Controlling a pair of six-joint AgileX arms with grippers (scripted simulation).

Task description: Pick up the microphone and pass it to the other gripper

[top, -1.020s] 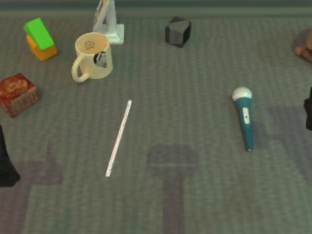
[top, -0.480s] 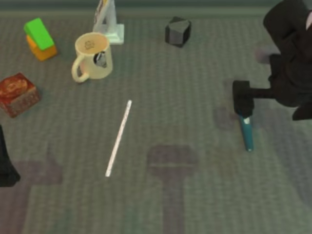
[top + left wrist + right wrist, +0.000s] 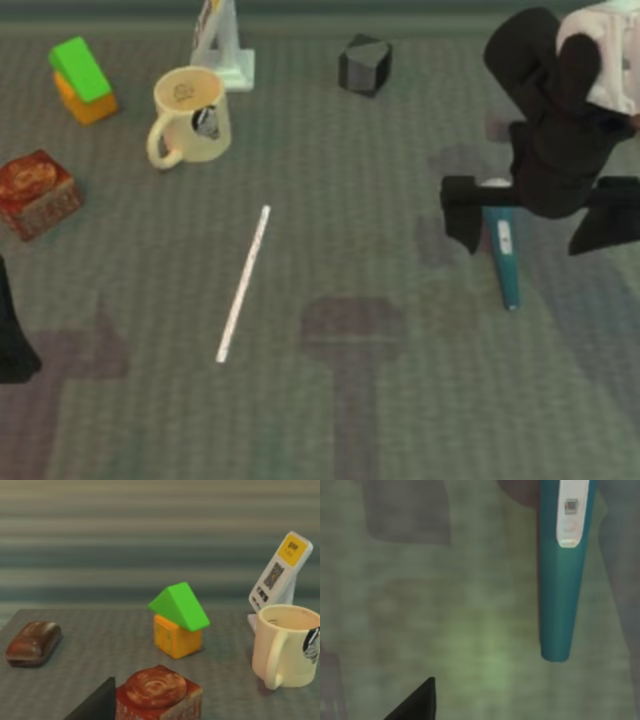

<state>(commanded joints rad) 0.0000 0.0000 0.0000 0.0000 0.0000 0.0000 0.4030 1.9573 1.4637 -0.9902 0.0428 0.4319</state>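
The microphone (image 3: 507,262) lies on the table at the right, teal handle toward the near edge, white switch mark up. Most of its whitish head is hidden under my right arm. My right gripper (image 3: 530,222) hangs over the head end, open wide, with one finger to each side of the handle and neither touching it. In the right wrist view the handle (image 3: 562,580) stands well clear of the one fingertip (image 3: 421,700) that shows. My left gripper (image 3: 12,335), the other gripper, is parked at the left edge, open; one of its fingers (image 3: 96,705) shows beside the red block.
A long white stick (image 3: 244,283) lies mid-table. At the back left stand a cream mug (image 3: 190,115), a green and orange block (image 3: 82,80), a red-brown block (image 3: 36,193) and a card stand (image 3: 222,45). A dark grey block (image 3: 364,64) sits at the back centre.
My right arm has swung in from the right edge and now hangs over the microphone's head, shifting left and spreading wider since half a second ago. The microphone and left arm have not moved.
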